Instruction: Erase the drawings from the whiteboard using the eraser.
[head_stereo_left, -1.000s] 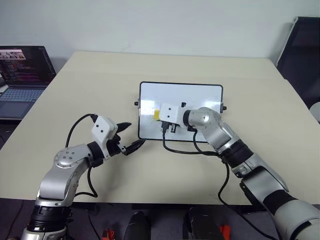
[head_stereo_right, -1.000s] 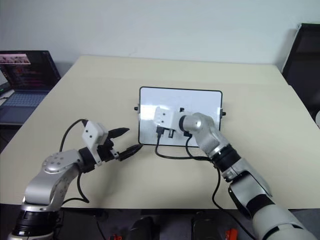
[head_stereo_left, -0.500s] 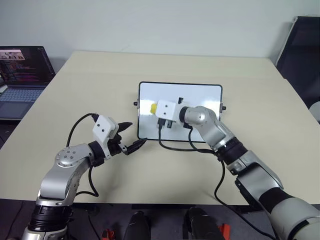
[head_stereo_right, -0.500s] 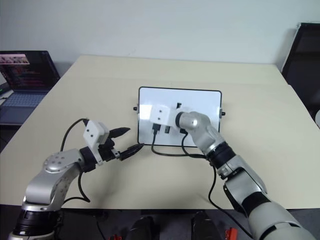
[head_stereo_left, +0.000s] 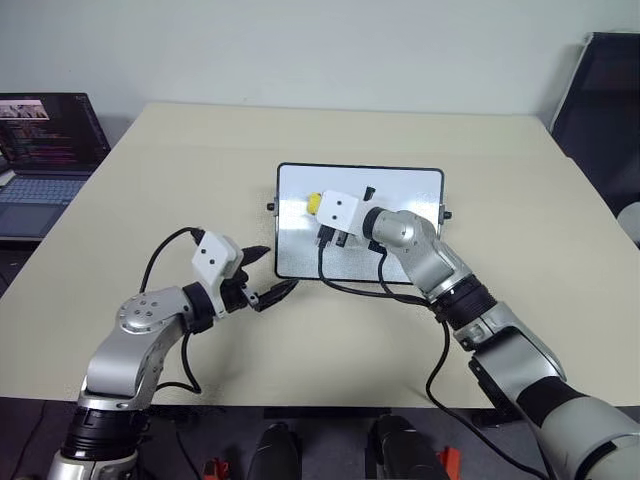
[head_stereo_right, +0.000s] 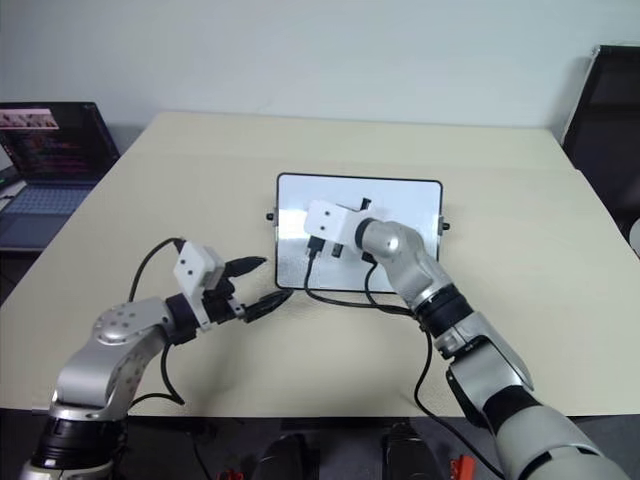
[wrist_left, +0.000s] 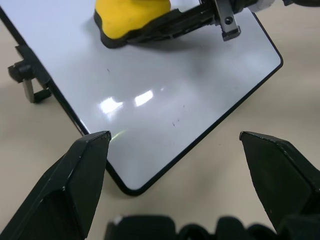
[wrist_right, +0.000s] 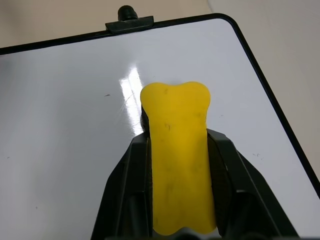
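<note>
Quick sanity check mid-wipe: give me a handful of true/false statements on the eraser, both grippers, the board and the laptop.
1. The right gripper is shut on the eraser. True.
2. The eraser is over the whiteboard. True.
3. The left gripper is clamped on the board's frame. False: it is open by the near left corner, gripping nothing.
4. The laptop sits at the table's right edge. False: it is off the left side.
5. The eraser is blue. False: it is yellow.
</note>
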